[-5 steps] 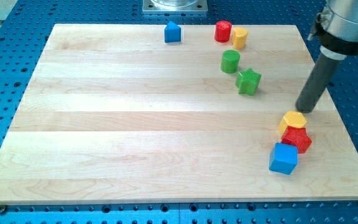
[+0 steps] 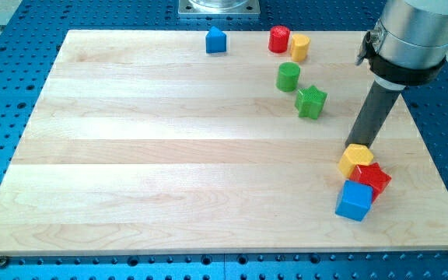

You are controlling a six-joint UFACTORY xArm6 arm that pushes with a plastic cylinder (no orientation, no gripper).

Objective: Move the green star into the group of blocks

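No fingers here: my tip point(image 2: 355, 146) touches the yellow block point(image 2: 355, 159), well apart from the green star point(image 2: 311, 102).

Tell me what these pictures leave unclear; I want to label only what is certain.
- My tip: camera view; it sits right behind the yellow block, so contact cannot be confirmed.
- Red star: partly covered by the yellow block and blue cube.
- Arm: cut off by the view's top.
- Green star: points too small to count.
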